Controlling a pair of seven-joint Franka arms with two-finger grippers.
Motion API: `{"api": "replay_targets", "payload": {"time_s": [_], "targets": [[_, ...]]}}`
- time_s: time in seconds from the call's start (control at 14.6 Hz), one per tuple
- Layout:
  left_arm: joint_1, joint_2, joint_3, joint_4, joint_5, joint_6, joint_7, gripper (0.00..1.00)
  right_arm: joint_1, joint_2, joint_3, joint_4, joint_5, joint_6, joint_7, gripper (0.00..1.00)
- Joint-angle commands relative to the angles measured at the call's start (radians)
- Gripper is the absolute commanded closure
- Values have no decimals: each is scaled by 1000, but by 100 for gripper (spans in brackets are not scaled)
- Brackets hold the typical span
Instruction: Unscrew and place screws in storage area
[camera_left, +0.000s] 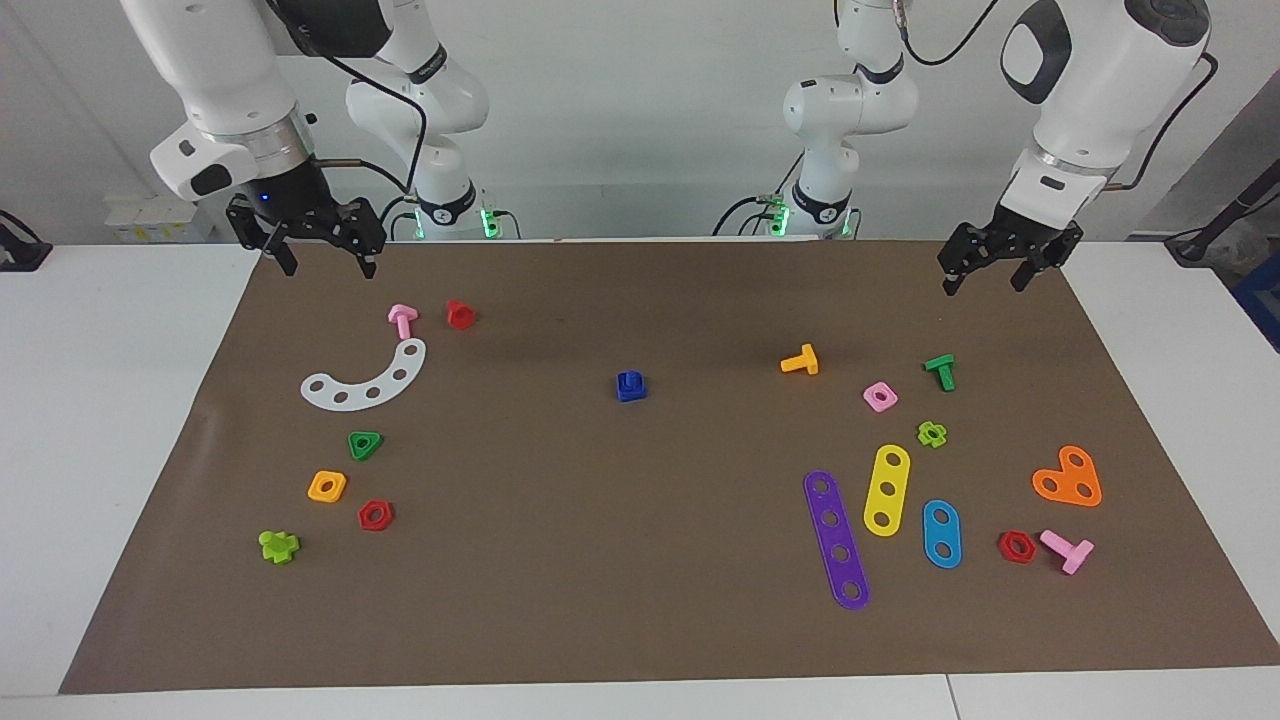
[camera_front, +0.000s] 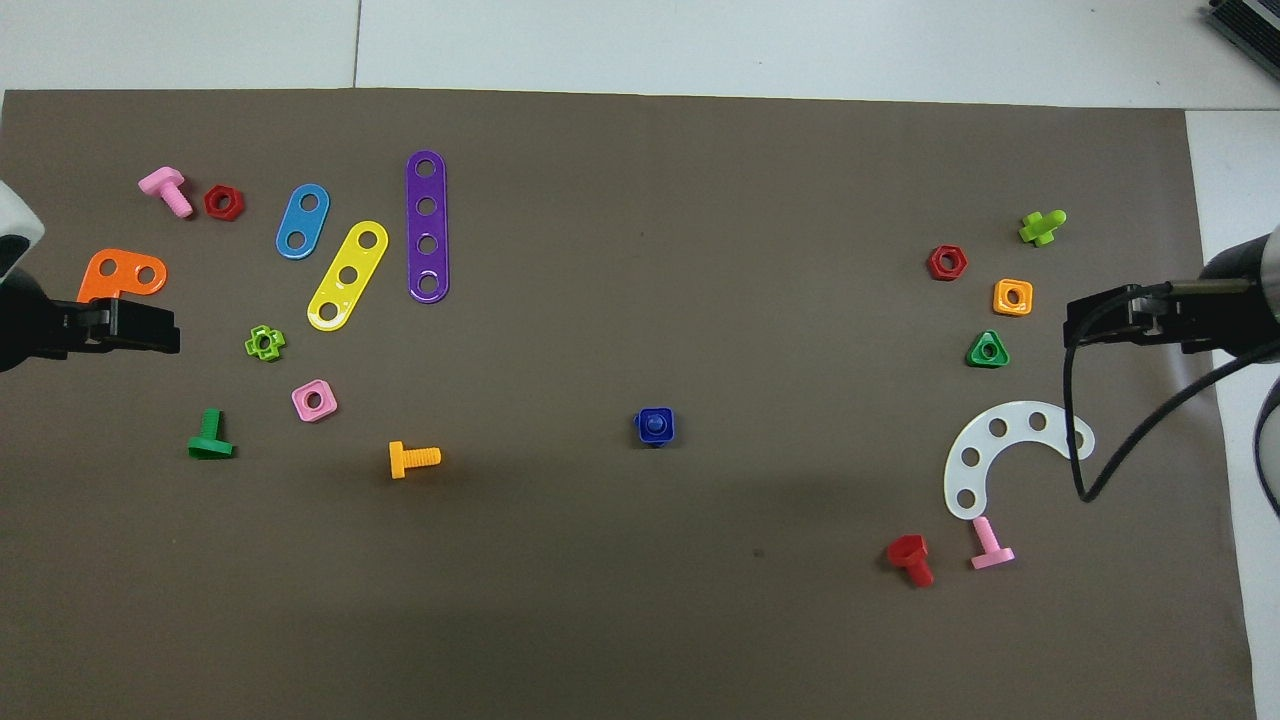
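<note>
Both hands hung spread and empty — left hand (camera_left: 985, 270), right hand (camera_left: 322, 255) — with the blue bolt (camera_left: 630, 384) well apart between them.

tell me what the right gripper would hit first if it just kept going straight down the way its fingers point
Most likely bare brown mat. The right gripper hangs open, fingers pointing down, over the mat's right side. The pink bolt and white arc strip lie close by but seem off that line; depth is uncertain.

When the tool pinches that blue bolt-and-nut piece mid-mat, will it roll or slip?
The small blue plastic bolt stands in a blue square nut lying flat on the brown paper mat, so rolling seems unlikely. Smooth-looking plastic may slip. Being small, it probably slides if nudged.
</note>
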Motion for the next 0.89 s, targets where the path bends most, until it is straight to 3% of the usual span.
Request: {"api": "replay_targets", "payload": {"time_s": [0.0,0.62,0.82], "targets": [[-8,-47,-1,-79,13,37,1,1,-6,-24,4,-28,6,13,1,0],[-236,-61,-7,-167,-39,70,-145,8,-6,-24,4,-28,6,13,1,0],[-350,-41,-7,-202,-65,204,-353,8,-6,-24,4,-28,6,11,1,0]]}}
